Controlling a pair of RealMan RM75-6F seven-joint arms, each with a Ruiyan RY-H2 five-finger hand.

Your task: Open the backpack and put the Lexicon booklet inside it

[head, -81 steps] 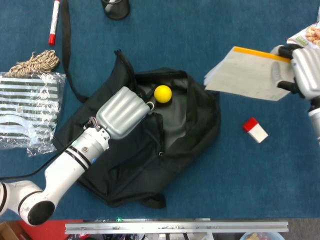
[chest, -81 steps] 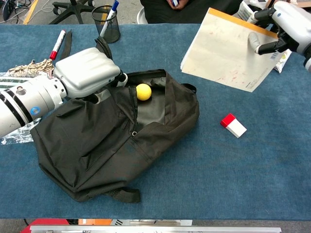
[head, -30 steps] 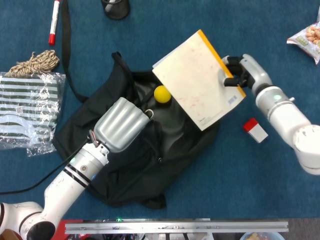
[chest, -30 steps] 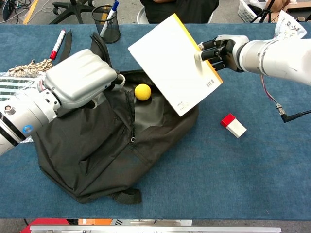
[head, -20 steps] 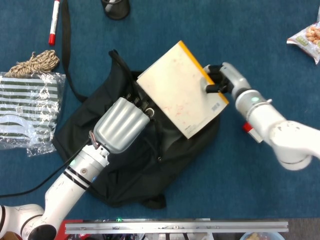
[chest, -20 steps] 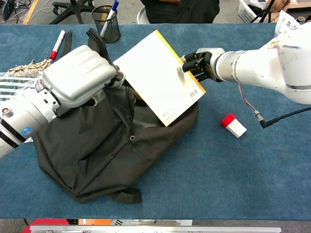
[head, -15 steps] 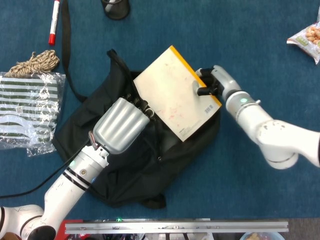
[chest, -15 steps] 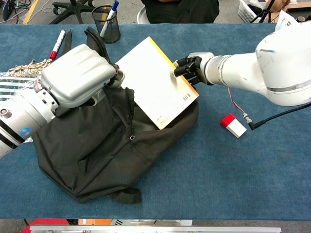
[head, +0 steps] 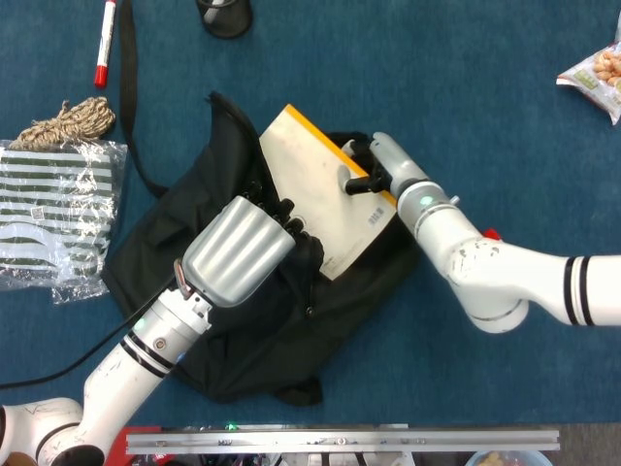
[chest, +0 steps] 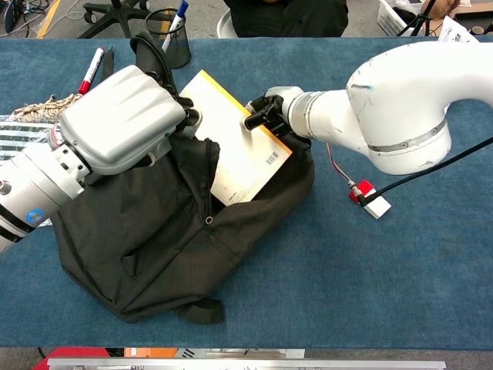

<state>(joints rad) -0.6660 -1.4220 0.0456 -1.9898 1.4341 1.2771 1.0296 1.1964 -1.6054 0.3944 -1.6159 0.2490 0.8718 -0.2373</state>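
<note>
Holding up the near flap of the black backpack [head: 291, 320], the left robot hand [head: 238, 250] grips the fabric beside the opening, its fingers curled over the edge. The bag lies near the middle of the table [head: 505, 116] and its zipper is already undone, so the opening step looks finished. The Lexicon booklet [head: 325, 199] is angled with its lower edge inside the mouth while the upper part with the yellow spine sticks out; insertion seems partway through, and what remains is to slide it fully in and let go. The right robot hand [head: 374, 167] is clamped on the booklet's top edge. Counted: one backpack, one booklet, one red marker [head: 103, 44] and one pen cup [chest: 169, 37] toward the far left corner.
</note>
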